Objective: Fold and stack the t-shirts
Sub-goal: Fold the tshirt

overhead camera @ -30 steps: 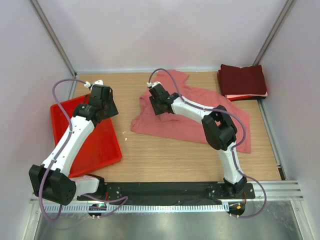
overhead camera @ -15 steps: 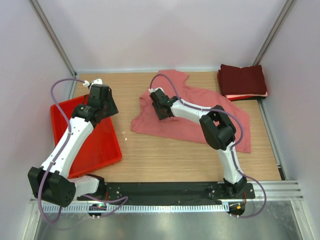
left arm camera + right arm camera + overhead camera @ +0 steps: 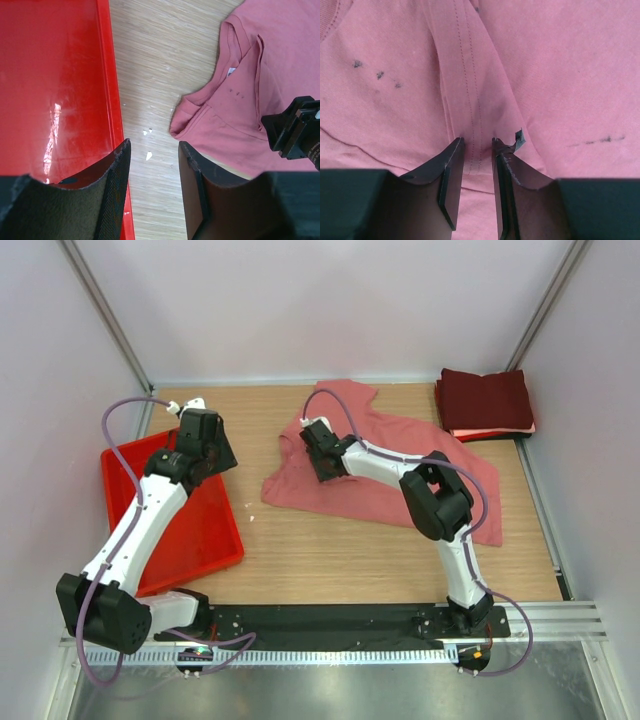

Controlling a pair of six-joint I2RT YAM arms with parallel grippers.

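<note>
A salmon-pink t-shirt lies crumpled across the middle of the table, also visible in the left wrist view. My right gripper is down on its left part near the collar. In the right wrist view the jaws stand narrowly open around a stitched fold of the pink cloth. Folded dark maroon t-shirts are stacked at the back right with a thin pale layer beneath. My left gripper hovers open over the red tray's right rim, with nothing between its fingers.
The red plastic tray sits at the left, its rim running under my left gripper. Small white scraps lie on the wood between tray and shirt. Walls close in the table on three sides.
My right gripper has shifted slightly down onto the shirt, and its jaws have narrowed around the fold. The left arm has hardly moved.
</note>
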